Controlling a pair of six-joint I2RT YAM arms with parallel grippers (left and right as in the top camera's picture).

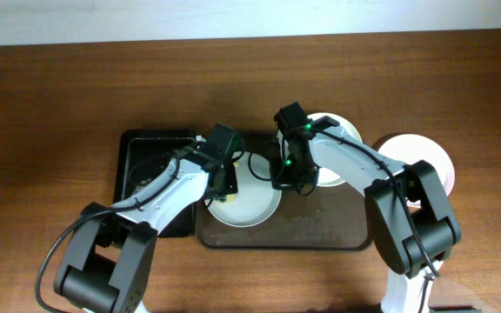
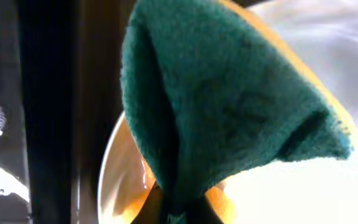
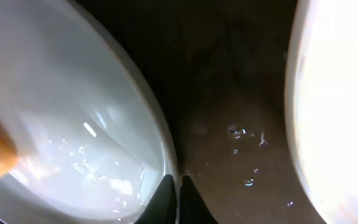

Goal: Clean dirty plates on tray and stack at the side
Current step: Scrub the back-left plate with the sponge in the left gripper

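A white plate [image 1: 249,207] on the tray [image 1: 324,235], mid-frame.
The left hand [image 1: 222,188] clenches the green sponge [image 2: 229,106] against it; the right hand [image 3: 179,186] seems pinched on its rim.

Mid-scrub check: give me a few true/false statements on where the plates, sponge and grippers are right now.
1. The left gripper holds the sponge. True.
2. All three plates sit on the brown tray. False: the far-right plate sits on the table, off the tray.
3. The sponge lies in the black tray. False: it is over the front plate.
4. Droplets lie on the brown tray between two plates. True.
5. The right gripper is at the front plate's rim. True.
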